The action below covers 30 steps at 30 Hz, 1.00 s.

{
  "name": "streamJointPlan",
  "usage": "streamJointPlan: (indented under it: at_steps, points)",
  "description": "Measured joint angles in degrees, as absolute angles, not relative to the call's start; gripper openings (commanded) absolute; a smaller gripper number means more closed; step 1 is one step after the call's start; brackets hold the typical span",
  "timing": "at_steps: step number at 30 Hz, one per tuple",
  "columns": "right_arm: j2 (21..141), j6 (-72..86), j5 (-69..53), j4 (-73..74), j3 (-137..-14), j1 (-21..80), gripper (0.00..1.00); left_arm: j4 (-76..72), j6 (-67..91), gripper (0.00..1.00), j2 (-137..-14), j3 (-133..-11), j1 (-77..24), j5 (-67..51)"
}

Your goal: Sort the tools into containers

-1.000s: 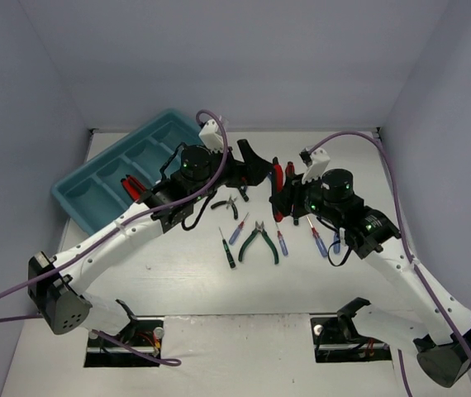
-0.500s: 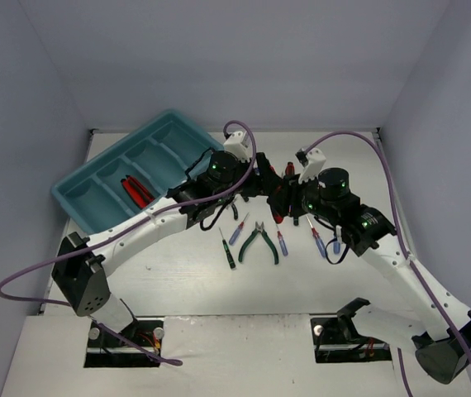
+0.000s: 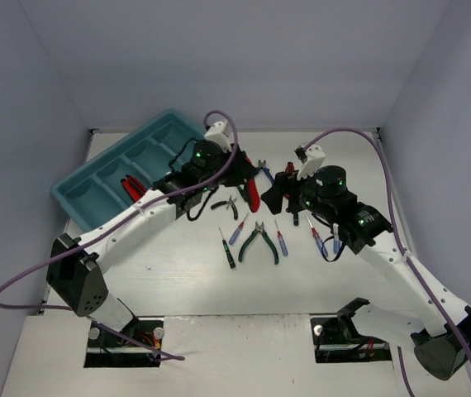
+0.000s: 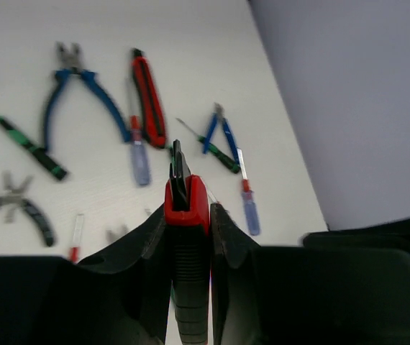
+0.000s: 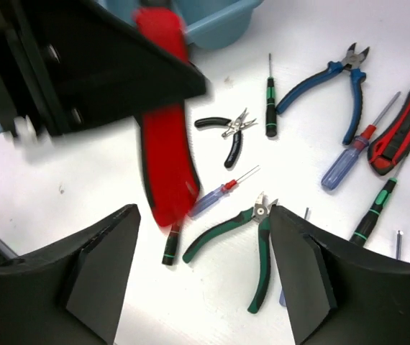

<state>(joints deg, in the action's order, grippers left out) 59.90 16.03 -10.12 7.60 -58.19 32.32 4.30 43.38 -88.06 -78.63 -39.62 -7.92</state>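
Red-handled cutters [image 4: 187, 205] sit clamped in the left tool [image 4: 188, 230], above the worktop [image 3: 178, 277] and short of the teal tray [image 3: 169, 132]. They look rigid and light with smooth grips, likely to pivot unless held mid-handle. The right tool [image 5: 203, 215] gapes wide, empty.

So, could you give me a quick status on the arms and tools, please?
Left gripper shut on red-handled tool, held above table. Right gripper open, empty, close alongside. Tray holds two red tools; other tools loose.
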Motion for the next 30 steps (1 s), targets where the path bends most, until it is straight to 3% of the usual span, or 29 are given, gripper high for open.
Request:
streamJointPlan:
  at_steps: [10, 15, 19, 26, 30]
  points:
    - [58.9, 15.95, -4.94, 7.75, -56.54, 31.34, 0.77, 14.35, 37.49, 0.05, -84.92, -77.45, -7.94, -12.45]
    - [58.94, 15.43, -3.76, 8.14, -55.9, 30.16, 0.77, 17.62, 34.8, 0.13, -88.26, -78.57, 5.53, -15.94]
    - [59.44, 14.93, -3.3, 8.37, -55.71, 28.73, 0.77, 19.11, 33.64, 0.28, -94.95, -81.12, 11.17, -18.48]
    - [63.43, 15.24, -2.59, 8.39, -55.7, 22.57, 0.76, 23.08, 32.31, 0.67, -105.48, -85.43, 14.22, -20.29]
    - [68.68, 15.84, -0.79, 8.51, -56.08, 19.59, 0.75, 25.65, 31.42, 0.75, -108.06, -88.74, 14.37, -20.54]
